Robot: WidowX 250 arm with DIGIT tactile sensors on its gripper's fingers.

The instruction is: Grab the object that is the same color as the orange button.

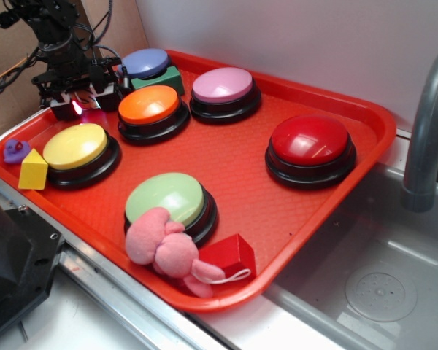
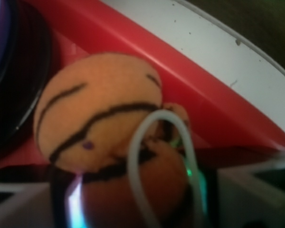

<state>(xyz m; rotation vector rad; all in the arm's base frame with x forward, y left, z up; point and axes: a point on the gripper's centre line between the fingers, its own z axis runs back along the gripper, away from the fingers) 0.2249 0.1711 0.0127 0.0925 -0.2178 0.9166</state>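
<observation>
Orange and shiny, the orange button (image 1: 149,106) sits on its black base near the back left of the red tray (image 1: 241,182). Just behind it to the left, the gripper (image 1: 79,102) hangs low over the tray's back left corner, beside the blue button (image 1: 145,63).

In the wrist view, the striped plush toy (image 2: 102,128) fills most of the picture. It is orange-tan with dark brown stripes and a white loop of string on it. It lies on the tray close to the tray's rim, with its lower part between the gripper's pale fingers (image 2: 249,194). I cannot tell if the fingers are squeezing it or just sitting beside it.

A yellow button (image 1: 76,146) sits in front of the orange button, and a pink button (image 1: 223,84) sits to its right.
</observation>
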